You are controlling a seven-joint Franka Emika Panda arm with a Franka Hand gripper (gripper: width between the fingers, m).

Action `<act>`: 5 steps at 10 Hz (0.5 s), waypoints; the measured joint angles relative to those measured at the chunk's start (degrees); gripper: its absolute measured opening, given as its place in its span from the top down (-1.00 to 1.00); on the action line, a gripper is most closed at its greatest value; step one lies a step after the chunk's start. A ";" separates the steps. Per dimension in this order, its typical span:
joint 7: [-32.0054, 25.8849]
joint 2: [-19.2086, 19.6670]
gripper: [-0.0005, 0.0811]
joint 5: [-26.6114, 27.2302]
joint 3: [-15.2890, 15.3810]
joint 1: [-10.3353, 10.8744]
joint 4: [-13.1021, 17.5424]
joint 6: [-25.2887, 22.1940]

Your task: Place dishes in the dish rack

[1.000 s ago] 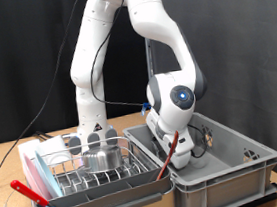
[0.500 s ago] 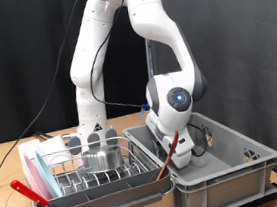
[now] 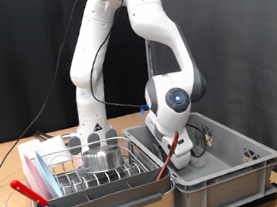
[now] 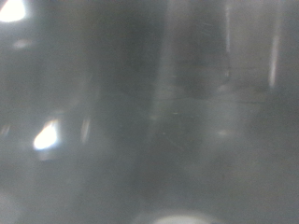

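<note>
The white arm (image 3: 142, 43) is seen bent down from the exterior view's top, with its wrist lowered into the large grey crate (image 3: 236, 168) at the exterior view's right. The gripper (image 3: 182, 154) is set low inside that crate, just behind its near wall; whether the jaws are open, closed or gripping anything cannot be told, since the fingertips are masked by the hand's own body and the crate wall.

The dish rack (image 3: 96, 174) is placed just beside the crate, on the exterior view's left, in its grey tray (image 3: 34, 156) on the wooden counter (image 3: 9, 204). A shiny steel bowl (image 3: 100, 158) is already lodged among the wires, with the grey utensil holder (image 3: 92, 139) in front of it. A red utensil (image 3: 33, 191) is leaned at the tray's near left corner, and another thin red piece (image 3: 166, 159) is leaned at the crate's near corner.

The step in hand is judged to be a pick from inside the crate. It would be done well if the jaws were centred on a rim or edge, closed gently, and the lift kept vertical until the crate wall is cleared.

Much is hidden: the crate's contents are barely visible, no glass pieces can be made out, and the wrist view is filled by a grey blur with a few bright glints.
</note>
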 joint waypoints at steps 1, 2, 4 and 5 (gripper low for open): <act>-0.02 0.00 0.73 0.00 0.00 -0.03 0.00 -0.01; -0.22 0.00 0.73 0.02 0.00 -0.11 0.00 -0.01; -1.81 0.53 0.73 0.88 -0.26 -0.23 0.08 0.89; -2.51 1.76 0.73 1.21 -0.78 -0.16 0.18 2.67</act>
